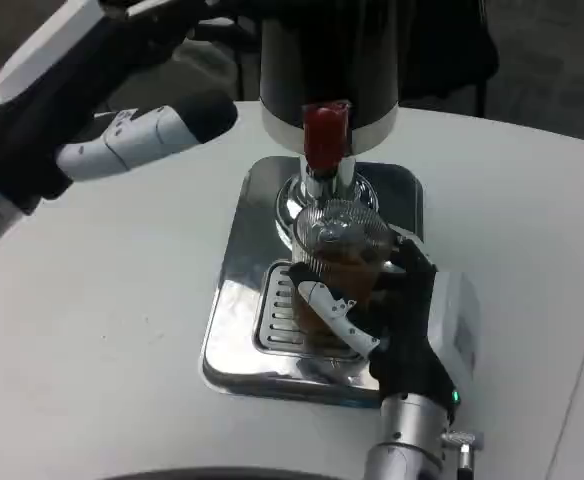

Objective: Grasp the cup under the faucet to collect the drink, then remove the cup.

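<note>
The clear ribbed cup (340, 262) sits right under the faucet (324, 178), over the slotted grille of the drip tray (272, 318), and there's amber drink in it, the level showing through the plastic in the lower half. The right hand (404, 322) is on it: black palm wrapped round the cup's right side, white and black fingers (334, 310) curling across the front wall, so the cup is properly held, not just touched. The silver forearm comes up from the bottom edge of the picture, a small green light glowing at the wrist.

Directly above the cup, the red tap handle (325, 136) stands out on the front of the dark drink dispenser (328, 62), with the chrome spout below it pointing down into the cup's mouth. The polished steel base (234, 300) carries the grille and mirrors the scene.

Up at the left, the left hand (92, 100) hovers above the white table (92, 330), well apart from the dispenser's handle, one finger (152, 135) stretched out toward the machine and nothing in its grasp.
</note>
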Robot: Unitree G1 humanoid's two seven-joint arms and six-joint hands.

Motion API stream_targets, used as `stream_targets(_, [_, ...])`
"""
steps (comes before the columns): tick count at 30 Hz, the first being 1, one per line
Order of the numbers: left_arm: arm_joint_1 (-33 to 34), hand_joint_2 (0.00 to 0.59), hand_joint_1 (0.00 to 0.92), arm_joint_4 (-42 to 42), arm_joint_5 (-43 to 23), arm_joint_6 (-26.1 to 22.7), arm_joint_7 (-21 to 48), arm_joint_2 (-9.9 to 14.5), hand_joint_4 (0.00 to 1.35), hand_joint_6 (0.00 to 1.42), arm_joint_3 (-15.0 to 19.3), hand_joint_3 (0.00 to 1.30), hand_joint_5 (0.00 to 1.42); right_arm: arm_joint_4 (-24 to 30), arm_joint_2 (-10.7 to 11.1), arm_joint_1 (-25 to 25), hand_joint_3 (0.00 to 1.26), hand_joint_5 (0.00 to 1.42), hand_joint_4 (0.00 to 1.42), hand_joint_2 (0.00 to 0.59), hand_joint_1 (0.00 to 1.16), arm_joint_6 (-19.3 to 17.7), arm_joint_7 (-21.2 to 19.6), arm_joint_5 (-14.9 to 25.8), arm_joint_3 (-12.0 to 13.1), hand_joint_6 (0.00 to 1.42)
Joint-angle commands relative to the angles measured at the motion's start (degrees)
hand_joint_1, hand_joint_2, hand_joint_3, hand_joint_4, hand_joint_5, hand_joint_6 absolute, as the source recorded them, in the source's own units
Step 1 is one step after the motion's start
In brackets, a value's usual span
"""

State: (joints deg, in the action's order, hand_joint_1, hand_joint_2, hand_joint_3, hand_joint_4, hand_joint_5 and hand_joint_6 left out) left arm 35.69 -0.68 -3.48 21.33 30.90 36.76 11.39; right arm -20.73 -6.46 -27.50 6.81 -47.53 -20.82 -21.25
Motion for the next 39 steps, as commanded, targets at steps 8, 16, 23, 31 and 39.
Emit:
stream_targets(8, [-6.30,0.054,0.000,0.43,-2.33,-1.44,-2.64,0.95,0.23,0.43,6.58,0.25,0.31,7.65,-8.49,5.93,0.71,0.91,0.82,0.245,0.72,1.33,1.01,0.81,-2.31,0.57])
stream_targets(16, [-7.63,0.054,0.000,0.01,-2.11,-1.47,-3.68,0.95,0.23,0.43,6.79,0.25,0.31,13.25,-6.58,8.73,0.75,0.95,0.86,0.249,0.73,1.89,2.71,0.23,-2.36,0.63])
stream_targets(23, [-6.92,0.053,0.000,-1.43,-1.61,-1.24,-4.85,0.99,0.24,0.44,6.68,0.26,0.32,17.56,-3.70,12.37,0.76,0.97,0.86,0.244,0.72,4.20,5.60,-1.65,-3.82,0.65])
stream_targets(31, [-6.79,0.058,0.000,-2.49,-1.72,-0.75,-5.46,1.49,0.24,0.45,6.89,0.27,0.32,20.60,-2.38,15.17,0.76,0.98,0.88,0.244,0.72,5.03,7.26,-2.87,-4.13,0.65])
stream_targets(39, [-7.36,0.059,0.000,-2.94,-1.74,-0.50,-5.61,1.63,0.24,0.45,7.00,0.27,0.32,23.23,-1.61,17.00,0.77,1.00,0.88,0.244,0.72,4.31,8.17,-3.57,-4.24,0.66])
